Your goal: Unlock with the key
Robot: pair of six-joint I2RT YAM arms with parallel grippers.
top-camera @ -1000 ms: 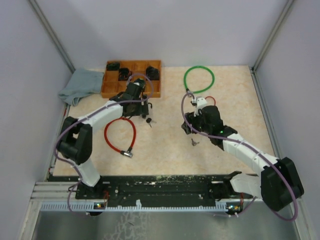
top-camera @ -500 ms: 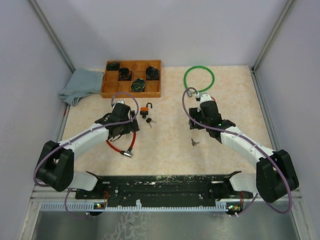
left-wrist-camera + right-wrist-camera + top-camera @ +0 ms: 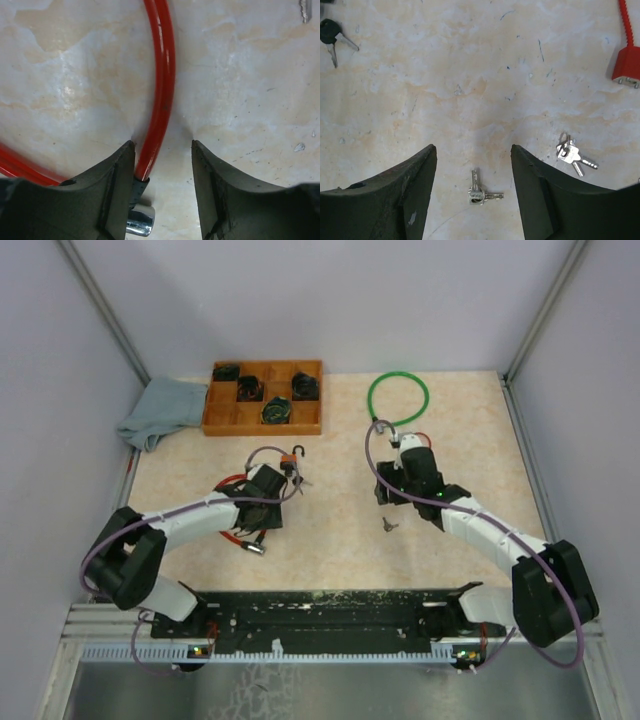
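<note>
The left gripper [image 3: 163, 150] has left the tray [image 3: 226, 416], come back toward the robot and gone down low. Now the red cable [image 3: 161, 75] runs between its fingers [image 3: 117, 172], close against one of them, and the fingers have come closer together. The right gripper [image 3: 472, 150] has only moved a little.

My white-and-black left arm [image 3: 190, 520] reaches forward and inward across the middle, its forearm lying low. Its black two-finger left hand [image 3: 162, 145] tips steeply downward, fingers parted with a clear gap between them. My white-and-black right arm [image 3: 480, 530] stretches forward and inward from its base, wrist bent down. Its black two-finger right hand [image 3: 472, 147] faces downward too, fingers spread wide.
</note>
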